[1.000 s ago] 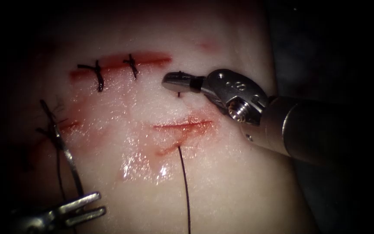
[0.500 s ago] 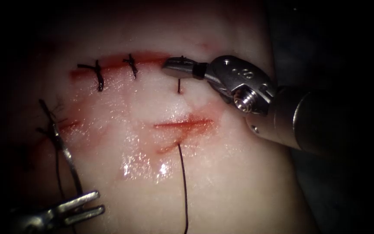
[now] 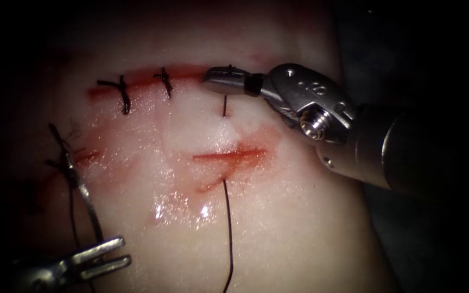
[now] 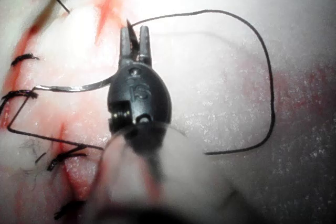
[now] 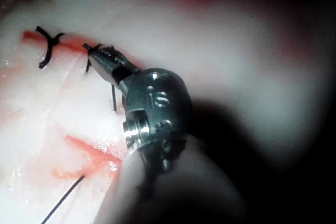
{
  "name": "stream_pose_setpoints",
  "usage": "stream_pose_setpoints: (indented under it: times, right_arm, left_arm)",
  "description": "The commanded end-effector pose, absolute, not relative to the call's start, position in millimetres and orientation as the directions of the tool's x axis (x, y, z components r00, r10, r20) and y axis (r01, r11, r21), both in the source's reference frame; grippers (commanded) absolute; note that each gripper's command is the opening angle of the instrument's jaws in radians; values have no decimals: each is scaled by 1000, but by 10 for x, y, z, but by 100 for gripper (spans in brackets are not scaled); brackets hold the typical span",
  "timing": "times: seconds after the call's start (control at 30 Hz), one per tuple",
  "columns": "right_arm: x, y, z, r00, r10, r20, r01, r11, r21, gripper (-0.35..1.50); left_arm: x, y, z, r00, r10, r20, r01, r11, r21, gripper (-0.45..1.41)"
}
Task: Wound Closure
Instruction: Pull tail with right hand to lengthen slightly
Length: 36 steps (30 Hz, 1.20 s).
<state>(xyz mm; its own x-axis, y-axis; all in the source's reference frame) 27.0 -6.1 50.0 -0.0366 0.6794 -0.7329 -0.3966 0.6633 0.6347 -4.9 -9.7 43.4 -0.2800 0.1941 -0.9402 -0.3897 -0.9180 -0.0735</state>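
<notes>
here we see the right claw (image 3: pixel 221 81) pressed together on the thread (image 3: pixel 224 106) at the cut's (image 3: pixel 153 76) right end, holding that strand taut above the tissue (image 3: pixel 299 228). our left claw (image 3: pixel 101 259) sits spread and empty, the needle (image 3: pixel 80 187) lying free on the tissue beside it, within reach.

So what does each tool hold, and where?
Right tool: the thread, near where it leaves the tissue. Left tool: nothing, jaws open; needle lies beside it.
</notes>
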Motion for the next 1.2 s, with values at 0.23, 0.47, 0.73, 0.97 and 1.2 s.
stream_pose_setpoints:
  times: [0.23, 0.47, 0.73, 0.97, 1.2]
  right_arm:
    - [276, -59, 506, -37, 675, -737, -394, 668, 631, -35]
    - [274, -55, 500, -41, 671, -740, -394, 670, 629, -35]
    - [274, -54, 495, -48, 669, -742, -394, 670, 629, -35]
    - [274, -53, 494, -51, 658, -751, -396, 677, 620, 69]
    - [267, -50, 486, -15, 536, -844, -405, 769, 495, 111]
  left_arm:
    - [-52, -91, 436, -298, 180, -937, -388, -920, -54, -45]
    - [-52, -81, 428, -318, 164, -934, -385, -922, -31, -45]
    - [-52, -65, 426, -379, 122, -917, -423, -904, 55, -45]
    - [-53, -35, 436, -466, 88, -881, -438, -888, 143, -45]
    - [-55, 13, 468, -564, 63, -823, -440, -867, 235, -45]
